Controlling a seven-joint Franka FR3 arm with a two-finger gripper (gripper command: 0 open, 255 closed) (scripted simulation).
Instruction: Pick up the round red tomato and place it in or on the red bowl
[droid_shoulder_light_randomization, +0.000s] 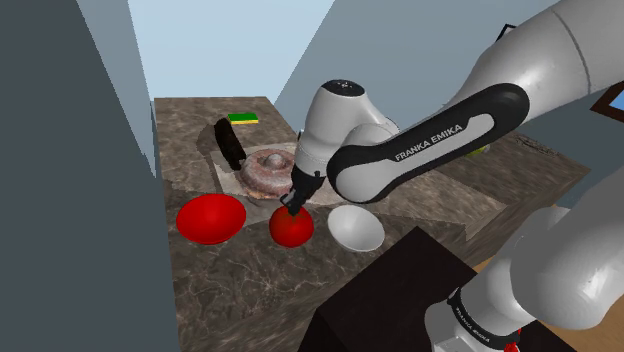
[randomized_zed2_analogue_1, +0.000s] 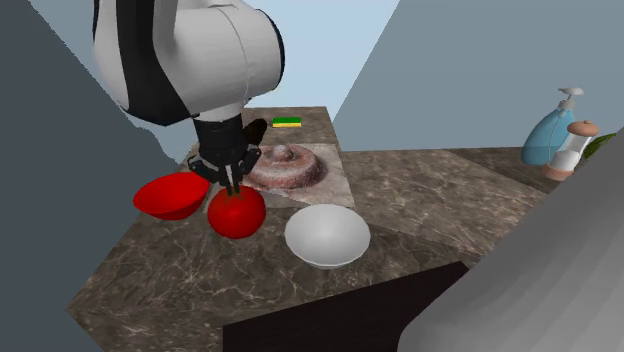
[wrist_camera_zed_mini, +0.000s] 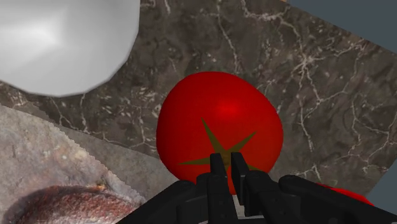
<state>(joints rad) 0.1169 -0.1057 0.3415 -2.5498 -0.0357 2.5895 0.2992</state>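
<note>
Tomato sits on stone counter, between red bowl and white bowl, touching neither. Gripper right on top of it, pointing down. Fingers squeezed nearly together, seem to pinch little green stem (tomato maybe too fat to grab around). Red bowl just beside, mouth up, so trip looks short: lift, go sideways, let go.
</note>
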